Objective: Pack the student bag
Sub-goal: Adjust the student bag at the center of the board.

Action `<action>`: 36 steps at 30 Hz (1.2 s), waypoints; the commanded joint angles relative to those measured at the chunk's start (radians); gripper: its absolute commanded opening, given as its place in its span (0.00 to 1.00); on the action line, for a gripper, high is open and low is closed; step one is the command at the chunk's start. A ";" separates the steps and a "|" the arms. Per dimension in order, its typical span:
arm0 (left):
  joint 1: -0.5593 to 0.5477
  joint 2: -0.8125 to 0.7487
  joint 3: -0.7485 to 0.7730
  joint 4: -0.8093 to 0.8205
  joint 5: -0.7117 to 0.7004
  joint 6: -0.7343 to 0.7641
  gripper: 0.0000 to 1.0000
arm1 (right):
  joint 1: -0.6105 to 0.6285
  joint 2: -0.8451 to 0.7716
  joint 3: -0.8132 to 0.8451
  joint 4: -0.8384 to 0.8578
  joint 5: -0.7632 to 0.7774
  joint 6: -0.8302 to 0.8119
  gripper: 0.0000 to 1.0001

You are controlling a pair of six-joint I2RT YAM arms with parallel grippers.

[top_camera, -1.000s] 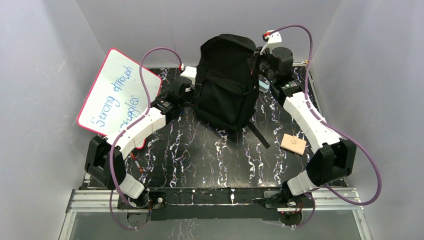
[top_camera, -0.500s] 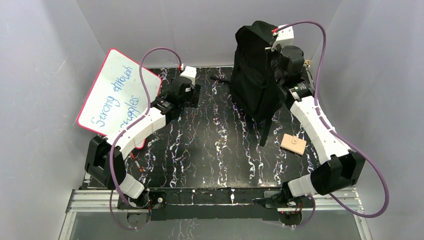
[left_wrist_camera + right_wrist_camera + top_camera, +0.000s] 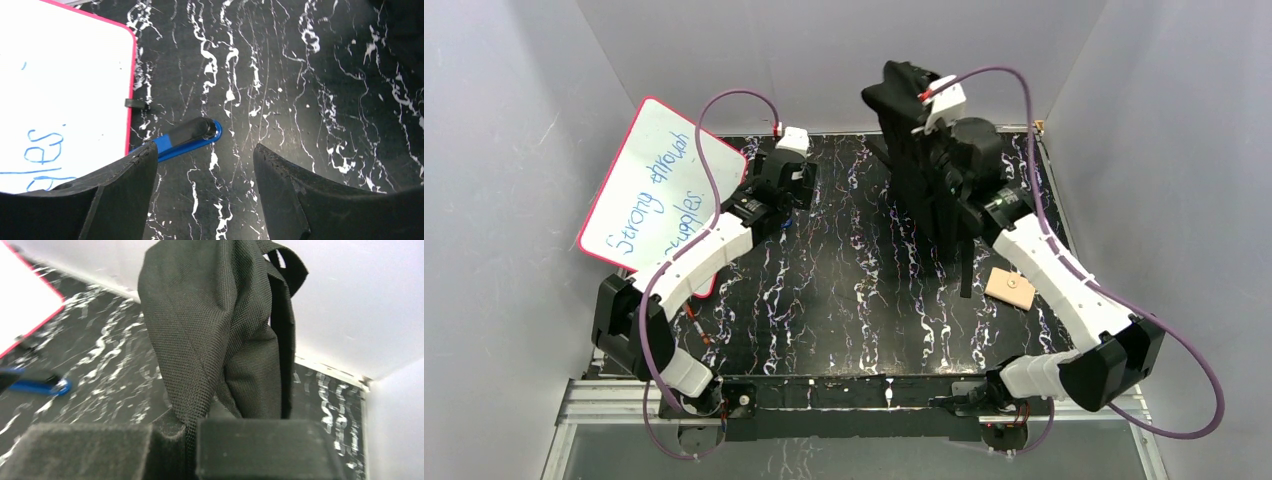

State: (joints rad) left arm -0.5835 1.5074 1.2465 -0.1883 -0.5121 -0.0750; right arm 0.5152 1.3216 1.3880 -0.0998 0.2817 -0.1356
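Observation:
The student bag (image 3: pixel 916 150), a black fabric backpack, hangs upright and edge-on at the back right of the table, with a strap (image 3: pixel 965 268) trailing down toward the front. My right gripper (image 3: pixel 946 152) is shut on a fold of its fabric. In the right wrist view the bag (image 3: pixel 215 330) rises from between the closed pads of the right gripper (image 3: pixel 192 435). My left gripper (image 3: pixel 790 192) stands open at the back left, well apart from the bag. In the left wrist view the left gripper (image 3: pixel 204 155) holds nothing, and the marbled table and one end of a stapler show between its fingers.
A red-rimmed whiteboard (image 3: pixel 659 190) with blue writing leans at the left. A blue and black stapler lies beside its edge, just ahead of my left fingers. A tan square block (image 3: pixel 1010 288) lies at the right, and a thin orange pen (image 3: pixel 699 330) at the front left.
My right arm has swung the bag from the table's back middle to the right and turned it edge-on. The left gripper, which stood at the bag's side, now stands apart from it.

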 commanded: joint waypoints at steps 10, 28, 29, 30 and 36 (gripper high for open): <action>0.023 -0.245 0.058 -0.159 -0.124 -0.126 0.72 | 0.379 -0.001 -0.184 0.144 -0.102 0.212 0.05; 0.033 -0.316 -0.083 -0.284 -0.046 -0.281 0.76 | 0.507 0.064 -0.249 0.122 -0.159 0.264 0.60; 0.034 -0.315 -0.095 -0.283 -0.034 -0.293 0.76 | 0.507 0.038 -0.259 0.106 -0.113 0.263 0.62; 0.034 -0.314 -0.106 -0.285 -0.026 -0.307 0.77 | 0.507 0.012 -0.267 0.088 -0.067 0.263 0.65; 0.034 -0.307 -0.157 -0.290 0.046 -0.390 0.79 | 0.376 -0.064 -0.259 -0.083 0.108 0.334 0.73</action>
State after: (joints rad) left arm -0.5575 1.2079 1.1145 -0.4690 -0.5179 -0.3832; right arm 1.0058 1.2911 1.1049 -0.0723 0.2588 0.1368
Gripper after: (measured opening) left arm 0.781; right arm 0.723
